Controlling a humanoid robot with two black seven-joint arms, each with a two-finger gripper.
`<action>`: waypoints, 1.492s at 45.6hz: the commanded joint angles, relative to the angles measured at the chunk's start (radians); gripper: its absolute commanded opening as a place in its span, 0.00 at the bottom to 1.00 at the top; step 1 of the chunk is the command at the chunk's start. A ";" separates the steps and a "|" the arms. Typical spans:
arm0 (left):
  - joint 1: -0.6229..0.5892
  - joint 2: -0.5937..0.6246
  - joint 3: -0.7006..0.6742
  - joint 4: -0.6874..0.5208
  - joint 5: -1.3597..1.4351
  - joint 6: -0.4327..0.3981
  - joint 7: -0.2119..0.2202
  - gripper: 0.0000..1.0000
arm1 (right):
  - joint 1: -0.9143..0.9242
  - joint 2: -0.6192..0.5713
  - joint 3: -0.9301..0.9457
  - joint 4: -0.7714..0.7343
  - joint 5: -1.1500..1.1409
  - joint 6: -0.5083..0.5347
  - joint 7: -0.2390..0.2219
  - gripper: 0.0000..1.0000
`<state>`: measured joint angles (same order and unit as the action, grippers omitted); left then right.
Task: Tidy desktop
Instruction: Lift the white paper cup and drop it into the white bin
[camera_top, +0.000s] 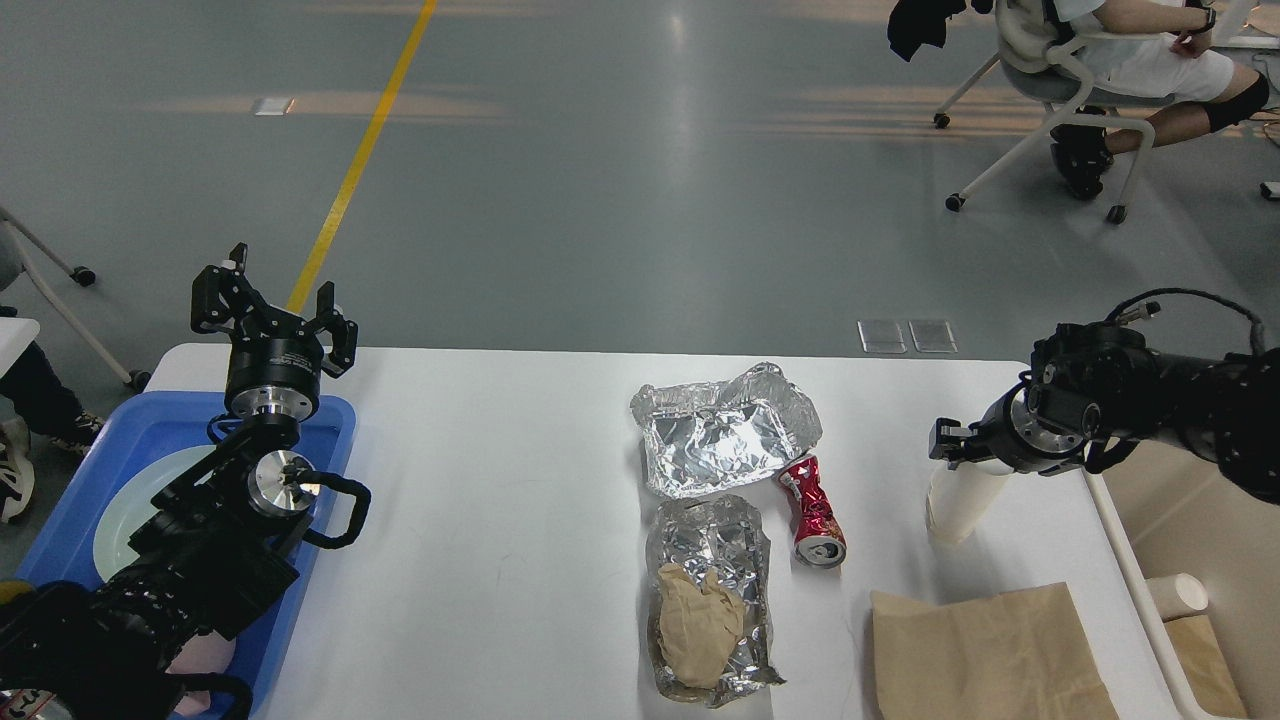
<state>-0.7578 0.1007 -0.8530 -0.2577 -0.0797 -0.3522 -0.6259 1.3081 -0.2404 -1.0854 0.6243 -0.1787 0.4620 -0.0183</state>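
Brown paper bag: lay flat at the near right corner of the worktop, its near edge cut off by the frame.
Near foil tray: crumpled, near the middle of the worktop, with a wad of tan paper resting inside it.
Red can: crushed, on its side, just right of both foil pieces, its open top facing the viewer.
Far foil tray: crumpled and open, directly behind the near one, touching or almost touching it.
Blue tray: sat at the left edge of the worktop, holding a pale round plate, largely covered by the left arm.
Left end effector: raised above the far corner of the blue tray, fingers spread apart, nothing between them.
Right end effector: over the right side of the worktop, clamped on the rim of a white paper cup that hung tilted below it.
Beige bin: stood beside the worktop's right edge, a white cup inside.
Worktop: wide, white, filling the lower frame.
Background: grey floor with a yellow line; a seated person on a wheeled chair far right.
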 joint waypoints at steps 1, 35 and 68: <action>0.000 -0.001 0.000 0.000 0.000 -0.001 0.000 0.96 | 0.066 -0.017 0.012 0.000 0.004 0.090 0.000 0.00; 0.000 -0.001 0.000 0.000 0.000 -0.001 0.000 0.96 | 0.473 -0.356 0.078 -0.014 0.010 0.310 0.005 0.01; 0.000 -0.001 0.000 0.000 0.000 -0.001 0.000 0.96 | -0.443 -0.303 0.242 -0.343 0.008 -0.264 0.011 1.00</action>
<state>-0.7578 0.1003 -0.8529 -0.2577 -0.0797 -0.3522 -0.6259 0.9432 -0.5932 -0.8502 0.3638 -0.1702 0.1999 -0.0077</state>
